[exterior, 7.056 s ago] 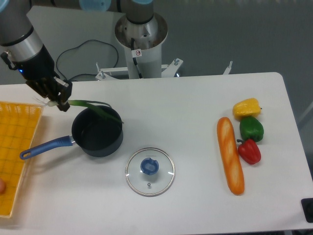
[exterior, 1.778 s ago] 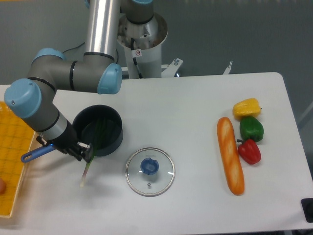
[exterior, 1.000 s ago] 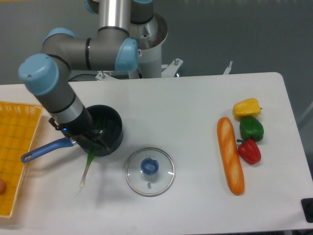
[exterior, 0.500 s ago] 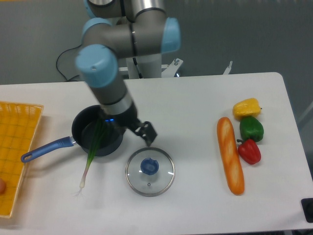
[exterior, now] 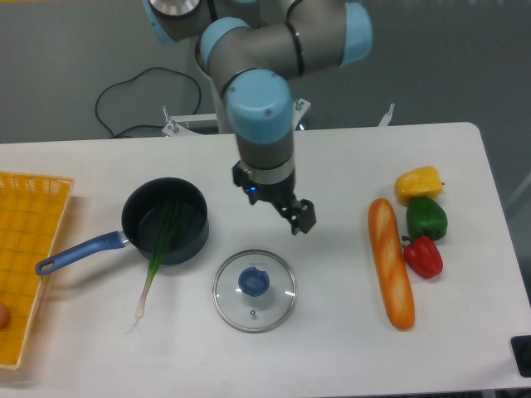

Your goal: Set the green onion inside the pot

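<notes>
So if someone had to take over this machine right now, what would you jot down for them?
Gripper: holds nothing, hovering over bare table above the glass lid; open or shut is hard to tell.
Green onion: leaves lie inside the pot, white root end hangs over the front rim onto the table.
Done: onion released, partly in the pot.
Left: perhaps tuck the stalk fully in.

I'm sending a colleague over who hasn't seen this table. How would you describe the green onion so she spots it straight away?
Start at the yellow basket on the table's left edge and move right to the dark pot with the blue handle. The green onion leans over the pot's front rim, leaves inside, whitish root end on the table. It is the only long, thin stalk; the other green item, a blocky pepper, sits far right.
</notes>
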